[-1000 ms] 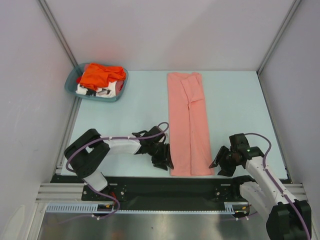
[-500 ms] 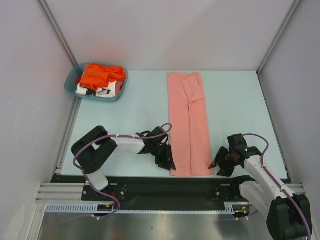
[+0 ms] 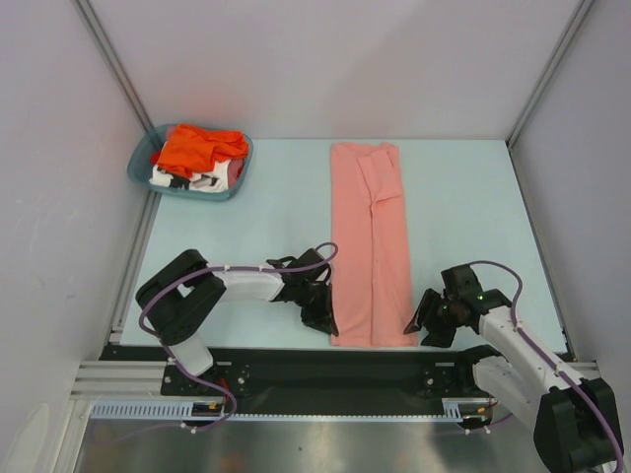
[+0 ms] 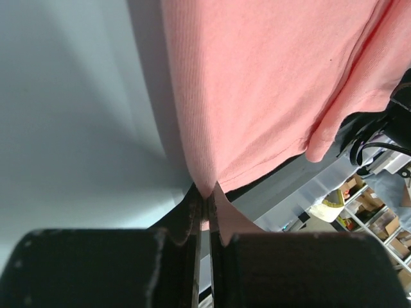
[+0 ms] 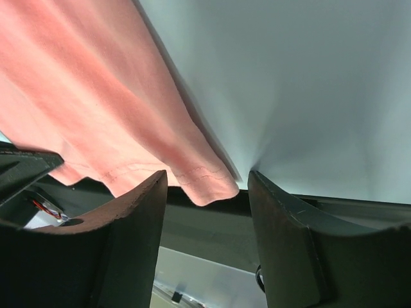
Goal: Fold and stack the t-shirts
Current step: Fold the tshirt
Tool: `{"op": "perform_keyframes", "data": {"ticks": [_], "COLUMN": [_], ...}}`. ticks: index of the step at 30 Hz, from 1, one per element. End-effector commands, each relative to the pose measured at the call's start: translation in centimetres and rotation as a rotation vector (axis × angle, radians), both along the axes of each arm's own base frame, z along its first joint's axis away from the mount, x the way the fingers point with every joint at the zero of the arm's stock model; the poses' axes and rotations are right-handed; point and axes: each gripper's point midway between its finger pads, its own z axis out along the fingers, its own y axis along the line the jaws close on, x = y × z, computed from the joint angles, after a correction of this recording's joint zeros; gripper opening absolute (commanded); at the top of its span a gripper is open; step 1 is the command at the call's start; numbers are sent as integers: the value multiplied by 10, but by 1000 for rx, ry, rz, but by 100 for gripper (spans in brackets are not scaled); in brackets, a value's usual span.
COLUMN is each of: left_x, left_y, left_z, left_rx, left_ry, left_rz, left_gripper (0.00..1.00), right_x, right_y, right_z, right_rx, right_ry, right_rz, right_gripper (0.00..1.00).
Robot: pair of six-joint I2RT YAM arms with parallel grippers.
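One salmon-pink t-shirt (image 3: 373,236), folded lengthwise, left hand (image 3: 328,320) pinched on near corner, right hand (image 3: 420,323) agape around the other

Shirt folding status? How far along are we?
Early. Done: the salmon-pink shirt is folded lengthwise into a narrow strip. In hand: the left gripper is shut on its near left corner; the right gripper is open astride the near right corner. Left: the crosswise folds, then the orange shirt and white shirt, both bunched in the teal basket. Nothing stacked.
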Motion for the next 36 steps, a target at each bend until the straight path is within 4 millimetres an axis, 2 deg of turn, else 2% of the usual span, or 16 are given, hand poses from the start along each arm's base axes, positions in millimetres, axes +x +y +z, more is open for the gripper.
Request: {"op": "perform_keyframes", "data": {"ticks": [1, 6, 14, 23, 29, 30, 32, 36], "left_x": [2, 7, 2, -1, -3, -3, -3, -2], "left_y": [19, 20, 21, 23, 22, 22, 21, 18], "left_z": [-7, -1, 1, 2, 1, 1, 1, 3], "left_rx": [70, 70, 47, 33, 23, 22, 18, 9], "left_ry": [-47, -72, -69, -71, -65, -65, -62, -61], "left_rz": [-8, -4, -6, -13, -19, -21, -25, -27], "left_gripper": [7, 7, 7, 7, 7, 7, 7, 7], "right_x": [-7, -12, -13, 3, -2, -1, -6, -1], "right_y": [1, 4, 2, 8, 8, 11, 11, 14], "right_z": [-9, -8, -9, 14, 1, -1, -8, -10], "right_rx": [-14, -1, -18, 23, 20, 28, 14, 12], "right_ry": [17, 30, 32, -65, -13, -16, 30, 13], "right_rz": [32, 55, 66, 39, 37, 57, 72, 83], "right_gripper": [59, 59, 47, 51, 44, 39, 35, 34]}}
